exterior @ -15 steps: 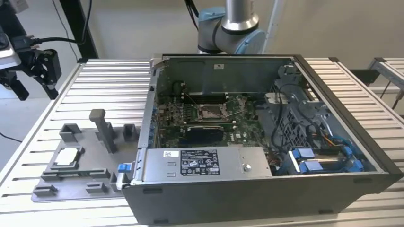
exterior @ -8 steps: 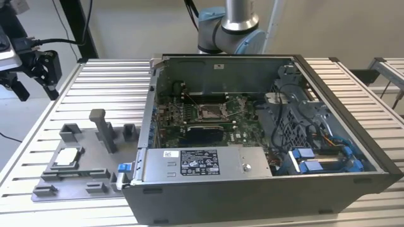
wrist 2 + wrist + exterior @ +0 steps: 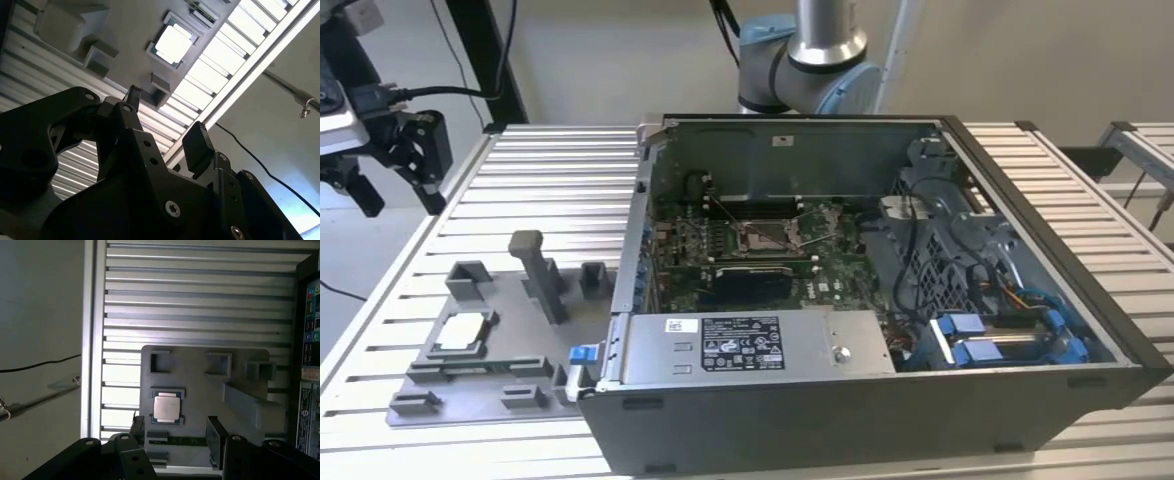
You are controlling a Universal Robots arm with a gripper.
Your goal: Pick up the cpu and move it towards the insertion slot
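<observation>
The cpu (image 3: 464,333), a small pale silvery square, lies flat in a recess of the grey fixture plate (image 3: 520,345) on the exterior view's left. In both wrist views the cpu (image 3: 166,408) (image 3: 174,44) lies below and ahead of my black fingertips. My gripper (image 3: 390,172) hangs high over the table's left edge, apart from the cpu. It is open (image 3: 175,432) (image 3: 165,120), with nothing between the fingers. The insertion slot (image 3: 767,235), a silver-framed socket on the green board, sits inside the open computer case (image 3: 1014,385).
Upright grey blocks (image 3: 540,275) stand on the fixture plate (image 3: 195,390) between the cpu and the case. A white-labelled silver power supply box (image 3: 747,345) and a blue-latched drive bay fill the case's near side. The slatted metal table (image 3: 547,190) ends just left of the fixture.
</observation>
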